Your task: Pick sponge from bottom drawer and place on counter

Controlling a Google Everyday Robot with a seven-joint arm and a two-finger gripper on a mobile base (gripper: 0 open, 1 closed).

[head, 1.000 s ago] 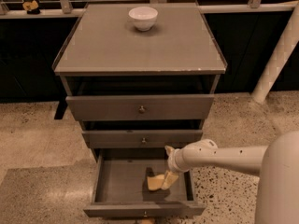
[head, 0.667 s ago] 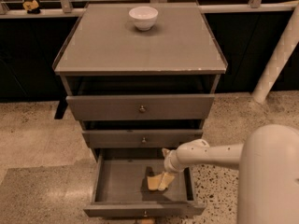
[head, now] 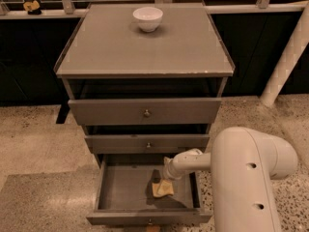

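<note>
In the camera view the bottom drawer (head: 145,218) stands open, and the sponge (head: 163,188) lies on its floor, nearer the right wall. The gripper (head: 158,179) is down at the sponge's back edge; it is open and does not grip it yet. Lifting and placing remain, I judge. The counter (head: 145,52) is bare in front of the white bowl (head: 148,18), which stands near its back edge.

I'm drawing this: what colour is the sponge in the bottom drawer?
The sponge is pale yellow in the camera view; the gripper is beside it.
</note>
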